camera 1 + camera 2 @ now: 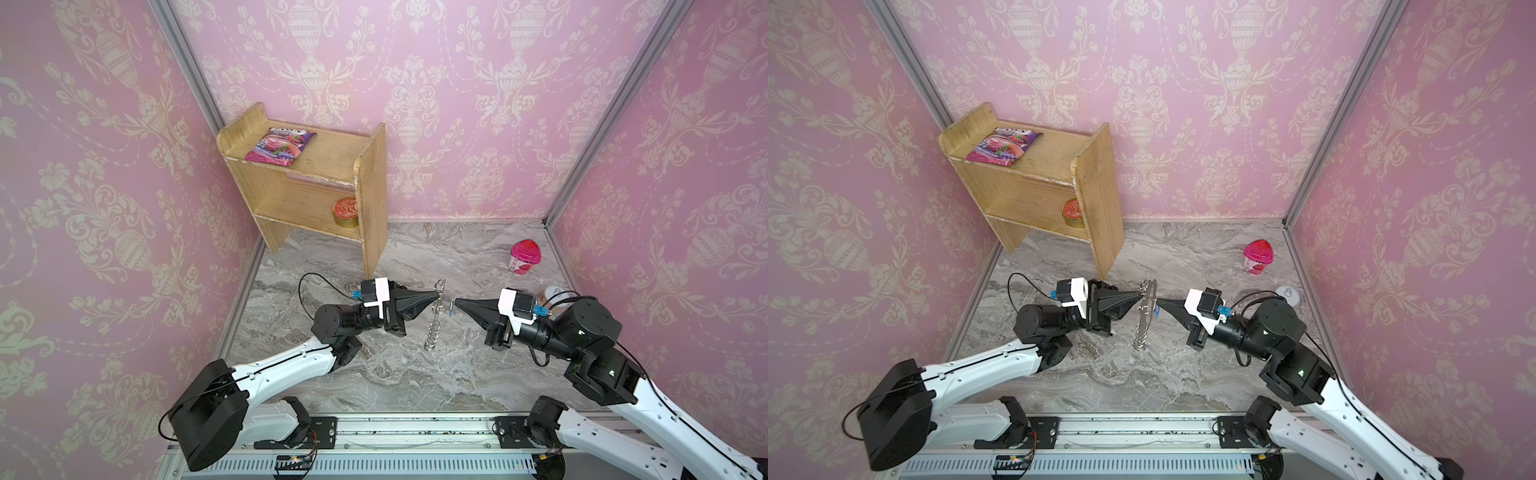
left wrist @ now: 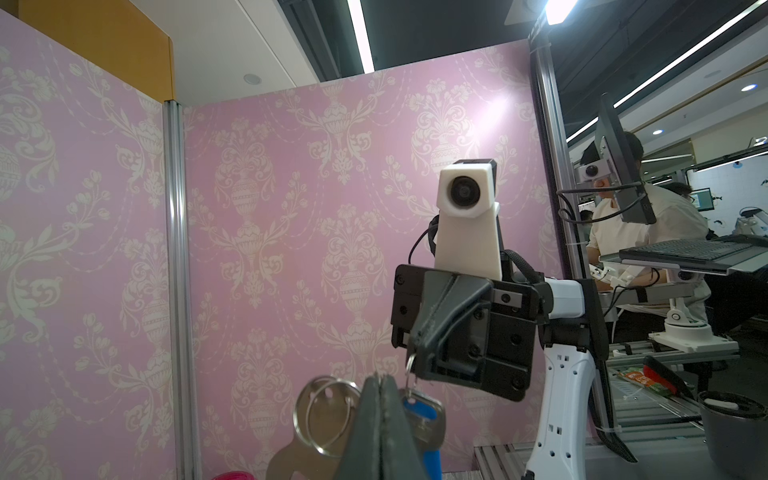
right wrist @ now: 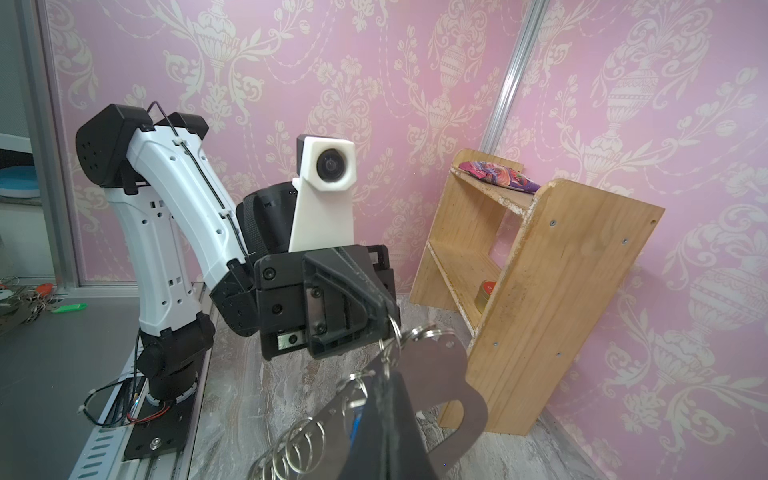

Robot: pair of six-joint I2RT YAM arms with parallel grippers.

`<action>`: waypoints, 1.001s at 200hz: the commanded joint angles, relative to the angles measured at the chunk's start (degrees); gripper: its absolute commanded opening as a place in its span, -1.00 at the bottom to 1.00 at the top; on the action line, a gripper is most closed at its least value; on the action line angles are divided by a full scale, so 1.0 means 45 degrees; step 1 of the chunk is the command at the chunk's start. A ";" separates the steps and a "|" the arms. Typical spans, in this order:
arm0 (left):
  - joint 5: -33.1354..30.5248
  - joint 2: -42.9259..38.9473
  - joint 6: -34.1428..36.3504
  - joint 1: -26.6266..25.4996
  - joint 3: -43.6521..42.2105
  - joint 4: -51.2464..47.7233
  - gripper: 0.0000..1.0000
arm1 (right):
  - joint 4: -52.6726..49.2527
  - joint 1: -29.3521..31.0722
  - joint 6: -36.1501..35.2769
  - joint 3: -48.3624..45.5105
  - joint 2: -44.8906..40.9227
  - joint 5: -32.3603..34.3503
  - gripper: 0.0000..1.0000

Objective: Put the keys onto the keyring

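The keyring (image 1: 434, 324) (image 1: 1144, 324), a flat grey plate with a row of rings, stands on edge between both arms in both top views. My left gripper (image 1: 437, 296) (image 2: 380, 378) is shut at the plate's upper end, by a large ring (image 2: 328, 415). Facing it, my right gripper (image 1: 456, 302) (image 3: 385, 376) is shut on the small ring of the keys (image 2: 424, 415), whose blue tag hangs close beside the plate (image 3: 440, 374). The two tips nearly meet. Whether the plate's lower end touches the marble table (image 1: 415, 374) I cannot tell.
A wooden shelf (image 1: 316, 183) stands at the back left, holding a pink snack packet (image 1: 280, 143) on top and a red-lidded tin (image 1: 347, 212) below. A pink-lidded cup (image 1: 525, 255) sits at the back right. A white round object (image 1: 1289, 293) lies behind the right arm.
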 commanded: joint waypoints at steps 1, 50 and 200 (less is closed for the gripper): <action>-0.0070 -0.0094 -0.0317 0.0077 0.0022 0.0565 -1.00 | 0.0452 0.0091 0.0210 -0.0003 0.0099 0.0218 -1.00; -0.0008 -0.0172 -0.0337 0.0074 -0.0066 0.0574 -1.00 | 0.0628 0.0090 0.0061 -0.0002 0.0105 0.0255 -1.00; 0.0426 -0.0133 -0.0491 -0.0047 -0.0005 0.0575 -1.00 | 0.0871 0.0180 -0.0145 0.0167 0.0284 0.0516 -1.00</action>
